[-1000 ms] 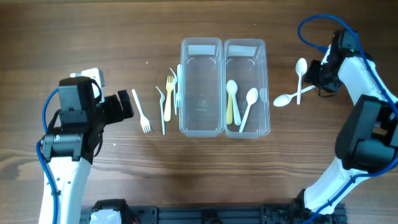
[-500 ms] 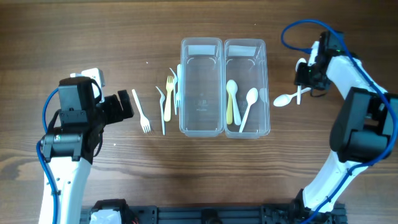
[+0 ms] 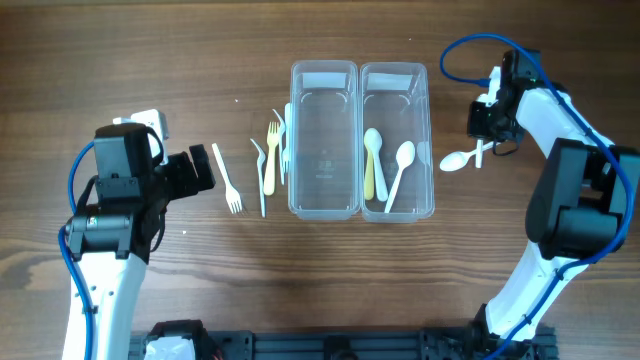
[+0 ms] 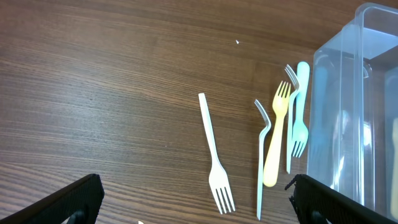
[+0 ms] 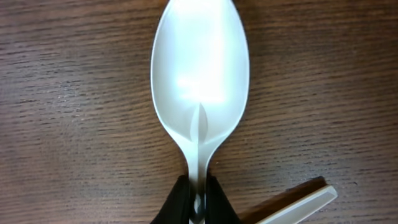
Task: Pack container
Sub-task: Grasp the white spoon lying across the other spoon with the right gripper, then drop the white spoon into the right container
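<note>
Containers (image 3: 323, 150): 2 clear tubs side by side at table (image 3: 150, 50) centre.
Right tub (image 3: 395, 72): holds a yellow utensil (image 3: 371, 165) and two pale spoons (image 3: 400, 170), lying lengthwise.
Forks: at 9 o'clock of the tubs lie the white fork (image 4: 214, 155), two pale blue forks (image 4: 261, 155), the yellow fork (image 4: 275, 140) and mint fork (image 4: 300, 106). The mint one is just beside the tub wall.
Right gripper (image 5: 198, 198): at 3 o'clock of the tubs, clenched on the neck of the gripped spoon (image 5: 200, 68).
Loose spoon (image 3: 455, 160): on the wood near that gripper.
Left gripper (image 3: 200, 168): at 9 o'clock of the forks, fingers spread wide, grasping nothing.
</note>
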{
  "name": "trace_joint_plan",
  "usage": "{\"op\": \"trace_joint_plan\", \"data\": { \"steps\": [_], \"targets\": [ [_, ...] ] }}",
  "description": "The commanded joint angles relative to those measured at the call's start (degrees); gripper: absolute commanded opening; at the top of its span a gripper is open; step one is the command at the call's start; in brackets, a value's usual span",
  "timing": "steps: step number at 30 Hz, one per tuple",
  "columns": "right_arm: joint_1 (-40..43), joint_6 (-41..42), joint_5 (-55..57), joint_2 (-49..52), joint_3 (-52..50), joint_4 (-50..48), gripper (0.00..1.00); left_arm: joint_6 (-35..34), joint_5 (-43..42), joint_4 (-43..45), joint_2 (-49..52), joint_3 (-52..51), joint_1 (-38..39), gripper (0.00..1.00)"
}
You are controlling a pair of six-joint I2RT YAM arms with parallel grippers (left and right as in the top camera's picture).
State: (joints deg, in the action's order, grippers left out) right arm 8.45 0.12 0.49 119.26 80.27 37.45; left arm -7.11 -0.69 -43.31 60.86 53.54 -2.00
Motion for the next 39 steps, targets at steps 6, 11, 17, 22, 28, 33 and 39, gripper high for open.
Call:
{"op": "trace_joint_plan", "data": {
  "steps": [6,11,17,22,28,33,39],
  "targets": [
    [-0.2,4.4,-3.5,-12.6,5.7,8.4,0.04,0.9,0.3,0.2,-0.1,1.1,-0.4,1.00],
    [-5.1,8.7,-8.3,-25.3,7.4,12.4,0.04,0.9,0.3,0.5,-0.1,1.1,-0.4,1.00],
    [-17.6,15.9,-7.8,-26.8,6.4,14.6,0.04,0.9,0.3,0.6,-0.1,1.1,-0.4,1.00],
    [-23.6,22.6,-6.5,-18.9,1.0,9.6,0.04,0.9,0.3,0.6,-0.1,1.1,-0.4,1.00],
    [-27.0,20.7,-7.2,-11.8,0.6,8.7,0.06,0.9,0.3,0.6,-0.1,1.1,-0.4,1.00],
    [-26.6,18.5,-6.5,-15.8,3.9,9.7,0.33,0.9,0.3,0.6,-0.1,1.1,-0.4,1.00],
    [-22.7,22.4,-3.9,-28.3,5.6,10.1,0.40,0.9,0.3,0.6,-0.1,1.1,-0.4,1.00]
  ]
}}
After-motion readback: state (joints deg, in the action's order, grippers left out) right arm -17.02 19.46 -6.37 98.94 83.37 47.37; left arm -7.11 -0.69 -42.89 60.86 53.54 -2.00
